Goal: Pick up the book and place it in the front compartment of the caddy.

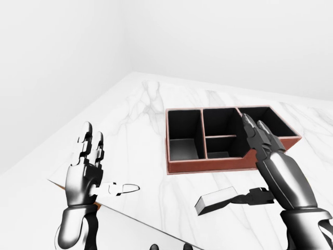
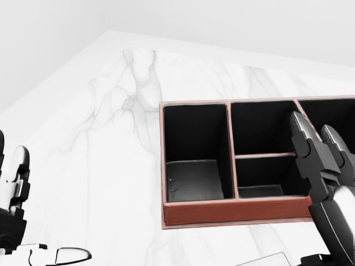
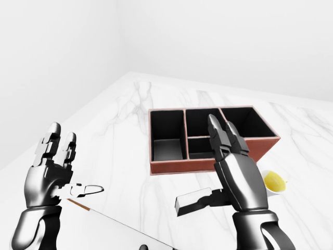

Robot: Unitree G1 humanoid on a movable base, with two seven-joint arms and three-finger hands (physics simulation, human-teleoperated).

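The red-brown caddy [image 1: 218,164] with black compartments stands on the marble top, right of centre in the left-eye view; its compartments look empty. Below it lies a small pale block, seemingly the book [image 1: 216,199], flat on the marble. My right hand [image 1: 260,143] is open, its fingers stretched up over the caddy's near wall and its dark thumb [image 1: 255,197] reaching to the book's right end. I cannot tell whether the thumb touches it. My left hand [image 1: 106,166] stands open and upright at the lower left, holding nothing.
A large flat white slab with a thin orange edge [image 1: 135,229] lies under the left hand at the bottom. A yellow thing in a small white dish [image 3: 274,182] sits right of the caddy. White walls meet behind the table's far corner.
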